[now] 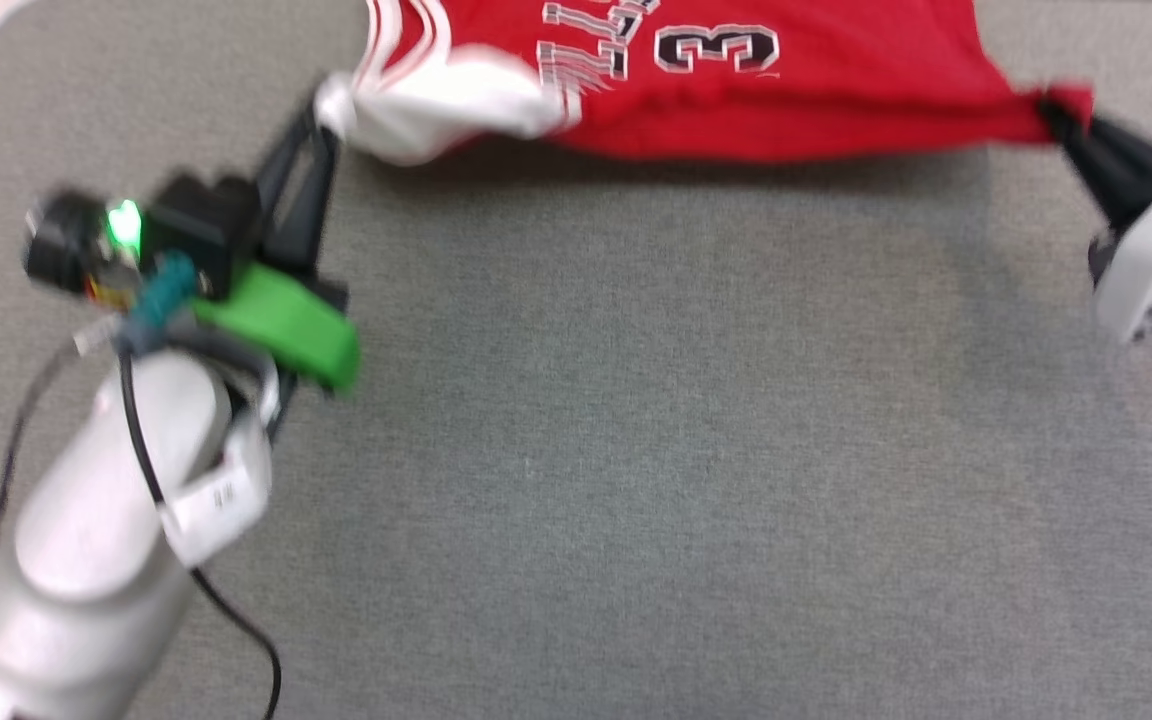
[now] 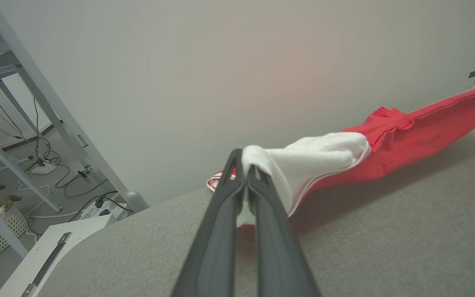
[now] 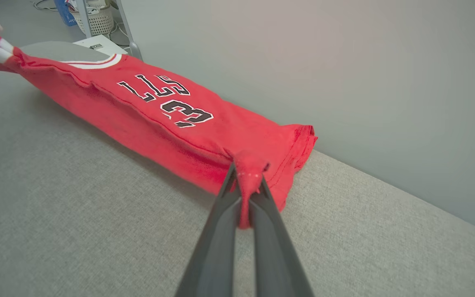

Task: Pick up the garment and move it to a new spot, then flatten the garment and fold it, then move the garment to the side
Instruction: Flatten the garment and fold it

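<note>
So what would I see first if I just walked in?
The bright red garment with a big black 3, stretched out over the far side of the grey table. The left gripper pinches its white sleeve and the right gripper pinches a red corner at the other end.

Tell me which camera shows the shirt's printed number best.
The right wrist view: the number and lettering sit sharp across the top of the shirt. The head view catches them blurred at its top edge. The left wrist view gives the white sleeve and red cloth edge-on.
</note>
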{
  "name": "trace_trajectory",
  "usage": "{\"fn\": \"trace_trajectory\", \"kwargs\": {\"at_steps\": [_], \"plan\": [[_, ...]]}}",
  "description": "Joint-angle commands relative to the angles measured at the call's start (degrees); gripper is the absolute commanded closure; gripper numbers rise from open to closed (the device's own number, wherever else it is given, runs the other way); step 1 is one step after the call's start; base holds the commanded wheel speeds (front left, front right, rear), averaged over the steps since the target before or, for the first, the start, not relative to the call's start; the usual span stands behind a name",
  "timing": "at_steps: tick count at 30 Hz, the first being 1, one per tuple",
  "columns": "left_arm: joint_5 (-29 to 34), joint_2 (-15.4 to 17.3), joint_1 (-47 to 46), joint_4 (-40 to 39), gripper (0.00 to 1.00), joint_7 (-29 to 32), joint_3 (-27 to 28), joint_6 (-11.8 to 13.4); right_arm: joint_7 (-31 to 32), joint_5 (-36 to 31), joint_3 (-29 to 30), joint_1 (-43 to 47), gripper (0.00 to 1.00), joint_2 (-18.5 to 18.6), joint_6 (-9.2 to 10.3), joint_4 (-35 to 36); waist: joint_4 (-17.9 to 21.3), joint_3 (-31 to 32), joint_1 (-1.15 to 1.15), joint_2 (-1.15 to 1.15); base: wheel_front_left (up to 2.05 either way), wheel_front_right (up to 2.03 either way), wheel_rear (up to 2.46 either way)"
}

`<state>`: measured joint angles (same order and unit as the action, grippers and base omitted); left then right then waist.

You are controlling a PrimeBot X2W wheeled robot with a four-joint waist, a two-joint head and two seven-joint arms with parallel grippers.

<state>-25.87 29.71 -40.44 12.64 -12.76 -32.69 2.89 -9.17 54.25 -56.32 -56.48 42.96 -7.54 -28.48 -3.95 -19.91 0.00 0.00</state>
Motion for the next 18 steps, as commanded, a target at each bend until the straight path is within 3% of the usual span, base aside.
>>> {"fn": "trace_trajectory", "kwargs": {"at_steps": [1,10,18], "plan": [[-1.0,0.9,4.1,-2.0,1.00,0.6,-0.3,1.2,-0.6,0.8,-0.4,2.8,1.00,1.0,0.05,1.0,-1.0,5.9,0.00,0.00,0.00,0.00,0.00],[-5.0,4.9,28.0,-12.6,1.00,4.9,-3.3,7.8,-2.0,4.4,-0.7,22.4,1.00,5.5,0.05,6.7,-1.5,13.0,0.00,0.00,0.00,0.00,0.00],[-10.9,4.7,42.1,-16.6,1.00,6.7,-4.5,11.5,-1.4,4.7,2.6,37.8,1.00,6.0,0.05,8.2,-1.1,16.5,0.00,0.00,0.00,0.00,0.00]]}}
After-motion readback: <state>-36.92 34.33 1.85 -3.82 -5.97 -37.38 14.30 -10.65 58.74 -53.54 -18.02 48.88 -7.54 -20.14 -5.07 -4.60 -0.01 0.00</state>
